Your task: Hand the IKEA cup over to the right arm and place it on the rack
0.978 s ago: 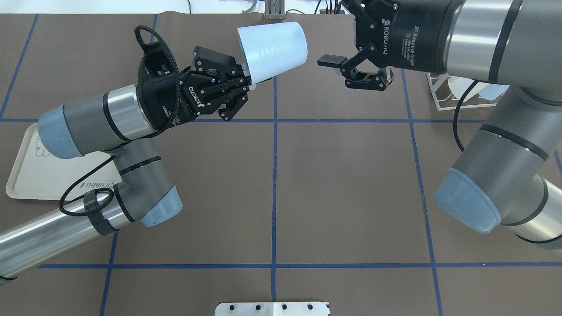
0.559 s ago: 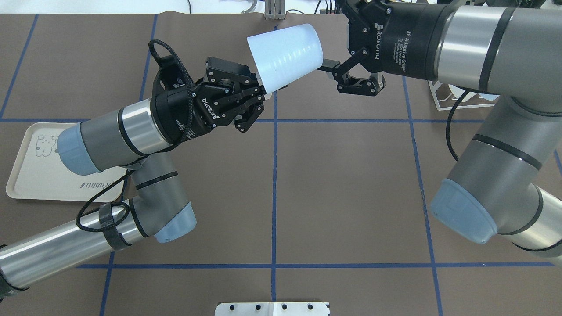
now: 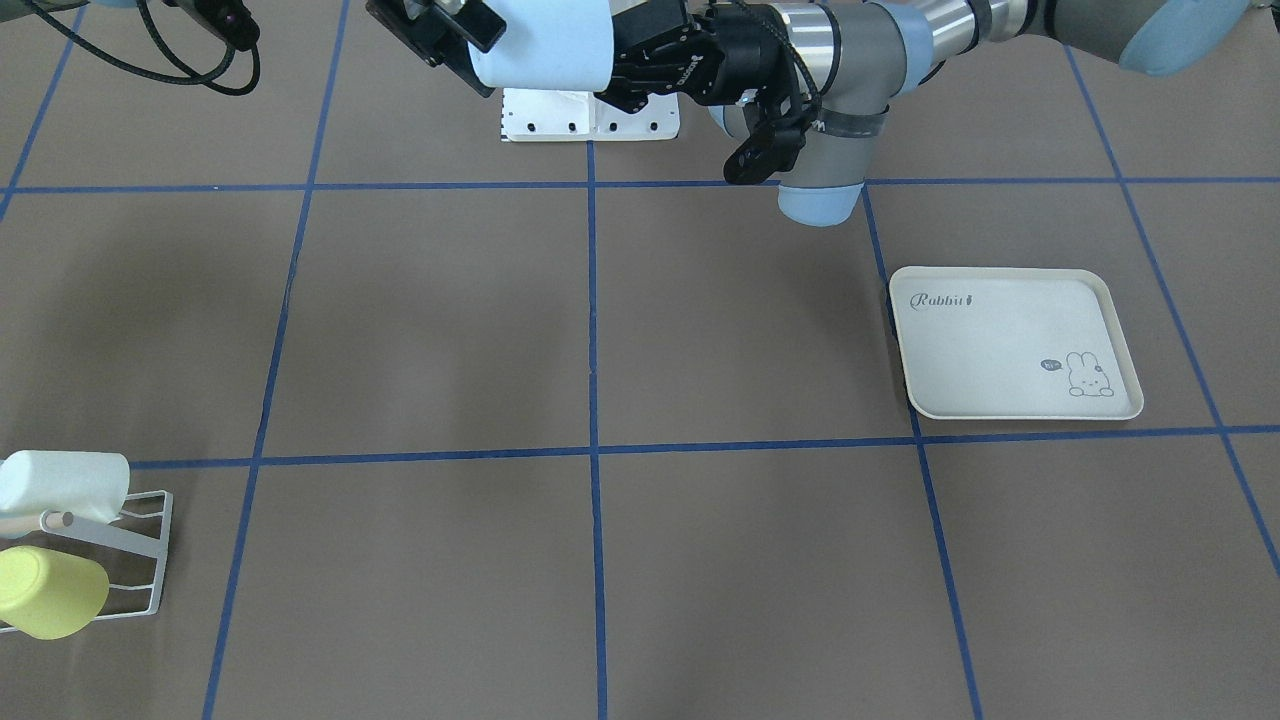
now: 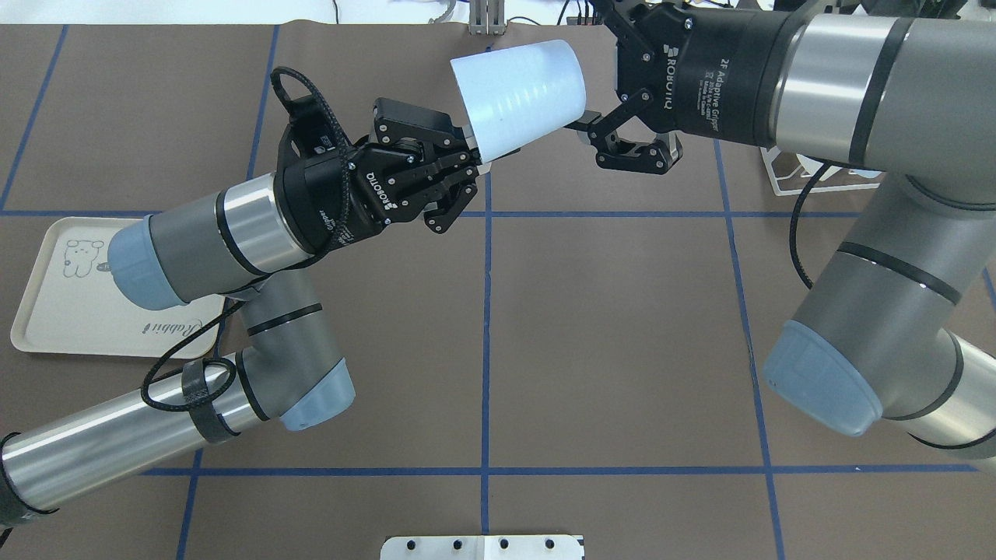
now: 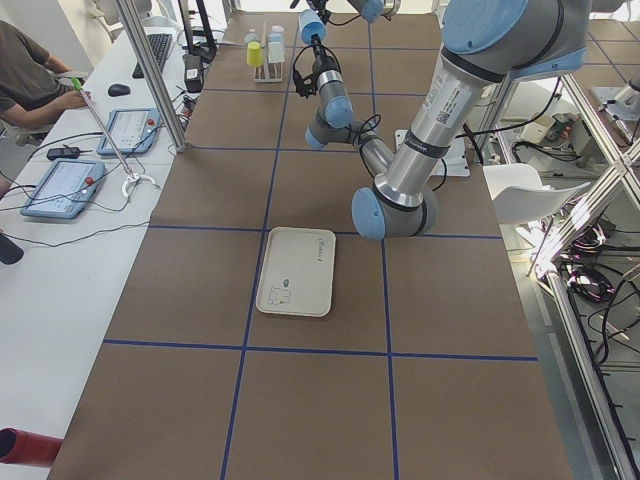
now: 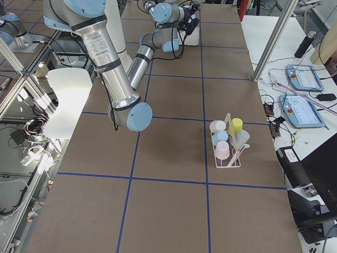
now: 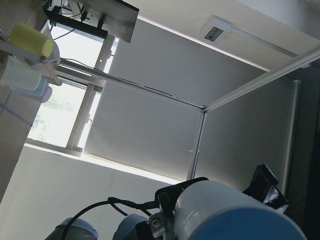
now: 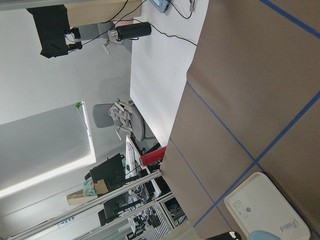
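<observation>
our left gripper (image 4: pixel 476 155) is clamped on the rim wall of the pale blue cup (image 4: pixel 517 93), holding it on its side above the table (image 4: pixel 622 311) with the closed base pointing toward the right arm. in the last second the left arm has swung the cup rightward and a little away from the robot. a second ago there was open table between the cup's base and the right gripper (image 4: pixel 595 124). now that gap is gone, and the one right finger we see from overhead overlaps the edge of the base. the right gripper has itself edged a little toward the cup. its jaws stand apart, and in the left wrist view black finger parts show on both sides of the cup's far end, so we judge it is straddling the base without squeezing yet. the left arm's move has also uncovered more of the cream tray (image 4: pixel 47 327). for the task, we read this as the approach part of the hand-over being about done: the left gripper should let go next, and only then should the right close. the rack (image 3: pixel 160 560), already carrying a white and a yellow cup, sits well apart at the table's right end.
</observation>
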Motion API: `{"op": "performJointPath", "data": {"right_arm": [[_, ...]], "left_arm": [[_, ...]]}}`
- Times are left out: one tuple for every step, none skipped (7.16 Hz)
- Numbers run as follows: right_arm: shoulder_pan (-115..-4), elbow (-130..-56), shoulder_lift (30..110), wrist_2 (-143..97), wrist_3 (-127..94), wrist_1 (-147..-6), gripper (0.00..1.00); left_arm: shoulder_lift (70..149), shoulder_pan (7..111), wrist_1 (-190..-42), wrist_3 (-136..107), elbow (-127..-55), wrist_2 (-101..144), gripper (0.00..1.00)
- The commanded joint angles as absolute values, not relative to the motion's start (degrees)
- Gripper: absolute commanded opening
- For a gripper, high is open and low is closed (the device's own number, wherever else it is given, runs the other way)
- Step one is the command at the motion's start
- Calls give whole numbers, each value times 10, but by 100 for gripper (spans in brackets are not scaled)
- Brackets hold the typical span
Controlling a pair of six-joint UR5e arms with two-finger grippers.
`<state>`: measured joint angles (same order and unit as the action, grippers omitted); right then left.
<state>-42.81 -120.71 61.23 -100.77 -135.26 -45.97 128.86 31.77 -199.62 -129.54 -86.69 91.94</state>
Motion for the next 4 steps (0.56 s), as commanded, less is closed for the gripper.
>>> {"op": "performJointPath", "data": {"right_arm": [[-428, -1209, 616, -1009, -1353, -460, 98], [-428, -1210, 617, -1008, -1353, -460, 93], [-428, -1210, 617, -1008, -1353, -460, 88], [-428, -1211, 617, -1008, -1353, -460, 88]], "left_arm": [[1295, 318, -1993, -1293, -862, 919, 0], [1296, 319, -1993, -1292, -861, 919, 0], [1296, 319, -1992, -1291, -861, 919, 0], [1296, 321, -1980, -1289, -861, 919, 0]]}}
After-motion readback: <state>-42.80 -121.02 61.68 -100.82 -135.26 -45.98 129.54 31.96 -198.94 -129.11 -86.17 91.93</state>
